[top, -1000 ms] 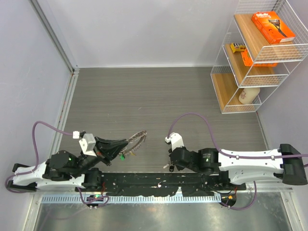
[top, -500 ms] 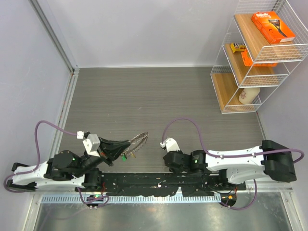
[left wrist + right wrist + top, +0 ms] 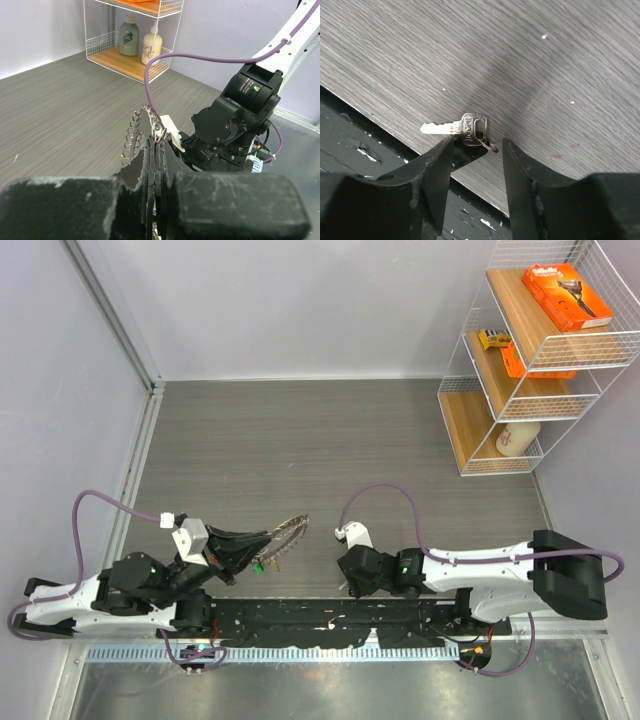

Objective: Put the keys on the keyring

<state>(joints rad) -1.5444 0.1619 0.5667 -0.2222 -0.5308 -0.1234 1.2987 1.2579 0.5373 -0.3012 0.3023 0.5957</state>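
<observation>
My left gripper (image 3: 157, 146) is shut on the keyring (image 3: 142, 129), a thin ring with many small wire rings fanned along it. In the top view the keyring (image 3: 287, 530) sticks out past the left gripper (image 3: 264, 538), held off the table, and a green tag (image 3: 257, 565) hangs below. My right gripper (image 3: 477, 144) is open and points down at the table's near edge. A single silver key (image 3: 464, 127) with a tiny wire loop (image 3: 491, 147) lies flat on the table just beyond its fingertips, touching neither. The right arm's wrist (image 3: 362, 566) partly hides that key from above.
A white wire shelf (image 3: 530, 360) with orange boxes and a bottle stands at the back right; its bottles (image 3: 140, 41) show in the left wrist view. The black base plate (image 3: 330, 618) runs along the table's near edge, right under the right gripper. Walls close in the left and back.
The right arm has come down, its wrist now lower over the table edge. The left arm and keyring have barely moved.
</observation>
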